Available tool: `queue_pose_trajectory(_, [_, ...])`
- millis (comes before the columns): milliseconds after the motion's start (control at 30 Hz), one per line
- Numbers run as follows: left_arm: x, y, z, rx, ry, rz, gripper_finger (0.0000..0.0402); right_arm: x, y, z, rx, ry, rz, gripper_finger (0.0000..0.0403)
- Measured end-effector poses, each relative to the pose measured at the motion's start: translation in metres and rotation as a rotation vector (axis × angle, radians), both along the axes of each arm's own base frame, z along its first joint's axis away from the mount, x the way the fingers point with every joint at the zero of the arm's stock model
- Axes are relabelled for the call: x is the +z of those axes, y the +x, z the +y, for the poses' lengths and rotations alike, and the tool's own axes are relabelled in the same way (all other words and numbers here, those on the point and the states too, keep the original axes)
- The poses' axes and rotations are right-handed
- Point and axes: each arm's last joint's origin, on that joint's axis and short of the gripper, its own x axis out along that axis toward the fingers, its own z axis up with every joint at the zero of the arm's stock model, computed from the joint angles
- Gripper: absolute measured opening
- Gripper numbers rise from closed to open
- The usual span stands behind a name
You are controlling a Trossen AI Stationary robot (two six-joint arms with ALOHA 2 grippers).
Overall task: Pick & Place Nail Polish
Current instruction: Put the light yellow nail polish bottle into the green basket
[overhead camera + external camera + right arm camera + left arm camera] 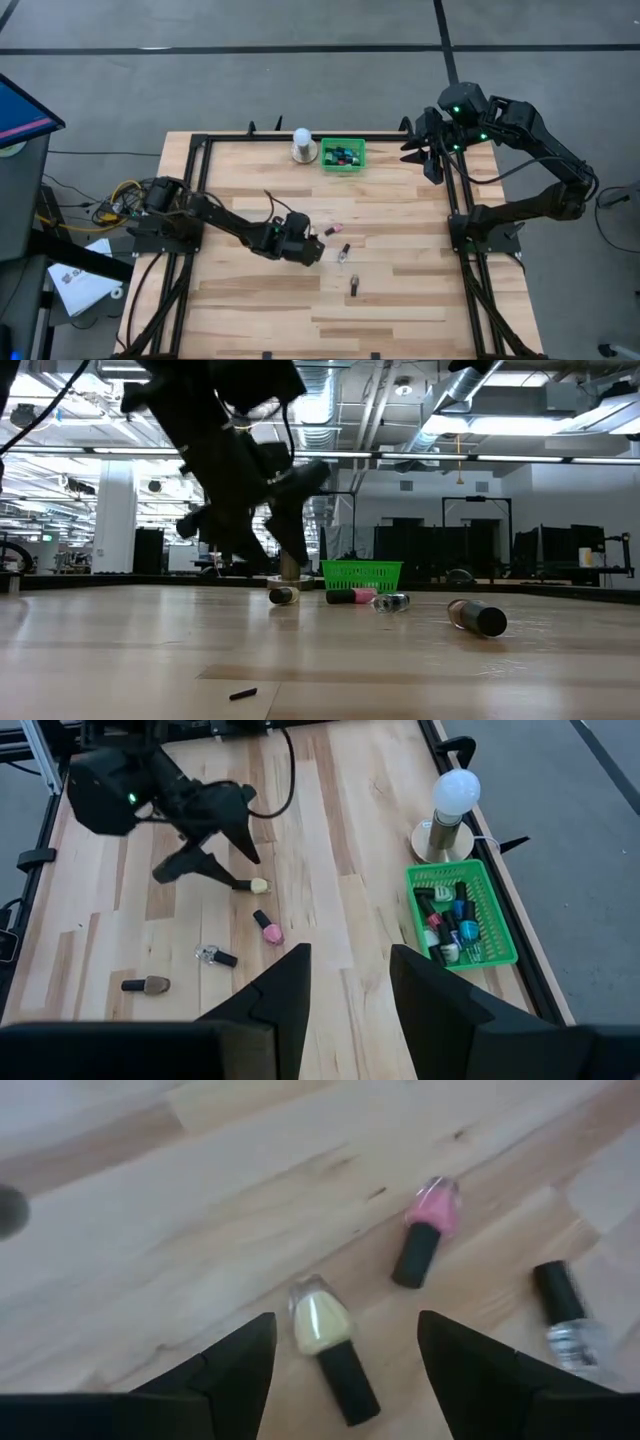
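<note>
Left gripper (345, 1355) sits low over the middle of the surface (400, 300), fingers (235, 1370) spread wide and holding nothing, straddling the yellow bottle (322, 1325) that lies flat on the wood with its dark cap toward the wrist. In the right wrist view the same yellow bottle (258, 885) sits right at the left fingertips. Judgement: step in hand is the grasp on that bottle. To do it well, the arm should drop straight down until the fingers bracket the body, not the slim cap, then close square across the bottle's axis; it lies at a slight angle between the fingers, so a small wrist twist would likely stop it from rolling or squirting out. Neighbours: pink bottle (432, 1210) near, at about 1 o'clock of the yellow one in the left wrist view, clear bottle (568, 1325) at 3 o'clock, both apart from it, so the closing sweep looks clear. A fourth, brownish bottle (148, 985) lies farther off. The green tray (343, 156) at 12 o'clock on the surface already holds several bottles, beside the white bulb on a round base (303, 144); the carry path should keep off that. Right gripper (345, 975) waits above the right edge near the tray, fingers apart, empty.
</note>
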Motion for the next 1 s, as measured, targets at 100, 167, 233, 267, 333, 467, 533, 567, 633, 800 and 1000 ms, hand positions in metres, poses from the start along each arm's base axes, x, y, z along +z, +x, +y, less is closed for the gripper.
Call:
queue_pose_trajectory(100, [-0.013, 0.006, -0.001, 0.002, -0.001, -0.008, 0.0240, 0.000, 0.000, 0.000, 0.000, 0.001, 0.001, 0.0131])
queue_pose_trajectory(167, [-0.023, 0.010, -0.002, 0.002, 0.000, -0.009, 0.0240, 0.000, 0.000, 0.000, 0.000, 0.001, 0.003, 0.0131])
queue_pose_trajectory(233, [-0.036, 0.009, -0.002, 0.000, 0.011, 0.036, 0.0240, 0.000, 0.000, 0.000, 0.000, 0.001, 0.003, 0.0131])
queue_pose_trajectory(267, [-0.040, 0.009, -0.003, 0.006, 0.021, 0.042, 0.0240, 0.000, 0.000, 0.000, 0.000, 0.001, 0.003, 0.0131])
queue_pose_trajectory(333, [-0.049, 0.009, -0.006, 0.013, 0.040, 0.056, 0.0239, 0.000, 0.000, 0.000, 0.000, 0.001, 0.003, 0.0131])
queue_pose_trajectory(467, [-0.057, 0.005, -0.010, 0.013, 0.060, 0.086, 0.0220, 0.000, 0.000, 0.000, 0.000, 0.001, 0.003, 0.0131])
queue_pose_trajectory(533, [-0.057, 0.004, -0.010, 0.014, 0.058, 0.106, 0.0197, 0.000, 0.000, 0.000, 0.000, 0.001, 0.003, 0.0131])
queue_pose_trajectory(567, [-0.058, 0.003, -0.010, 0.014, 0.059, 0.118, 0.0182, 0.000, 0.000, 0.000, 0.000, 0.002, 0.003, 0.0131])
queue_pose_trajectory(633, [-0.058, 0.002, -0.008, 0.020, 0.065, 0.132, 0.0145, 0.000, 0.000, 0.000, 0.000, 0.001, 0.003, 0.0131])
queue_pose_trajectory(800, [-0.058, 0.003, -0.003, 0.004, 0.082, 0.154, 0.0051, 0.000, 0.000, 0.000, 0.000, 0.001, 0.003, 0.0131])
queue_pose_trajectory(1000, [-0.052, 0.002, -0.003, -0.065, 0.097, 0.183, 0.0049, 0.000, 0.000, 0.000, 0.000, 0.002, 0.003, 0.0131])
